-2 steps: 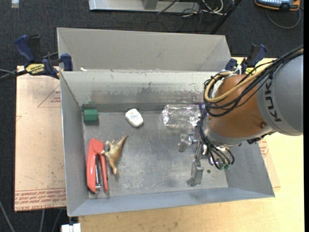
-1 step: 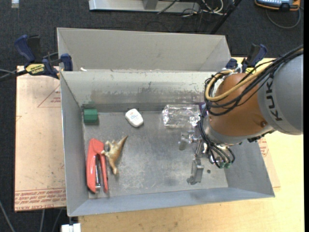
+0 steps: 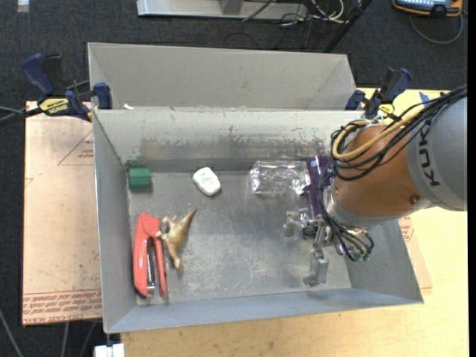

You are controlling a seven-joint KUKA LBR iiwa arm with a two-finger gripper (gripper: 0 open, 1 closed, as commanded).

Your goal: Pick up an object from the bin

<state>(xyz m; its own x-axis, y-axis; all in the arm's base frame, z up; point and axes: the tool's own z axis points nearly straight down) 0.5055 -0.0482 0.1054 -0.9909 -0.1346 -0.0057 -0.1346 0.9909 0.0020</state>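
My gripper (image 3: 305, 248) hangs low over the bare floor of the bin (image 3: 223, 136), its fingers spread with nothing between them. Nearest to it, just beyond toward the far wall, lies a crumpled clear plastic wrapper (image 3: 277, 178). Well apart, on the side away from my arm, sit a white oval piece (image 3: 207, 181), a green block (image 3: 139, 178), a tan toy dinosaur (image 3: 177, 235) and a red stapler (image 3: 147, 266).

Crumpled clear wrapper (image 3: 279, 178), bin's back-right
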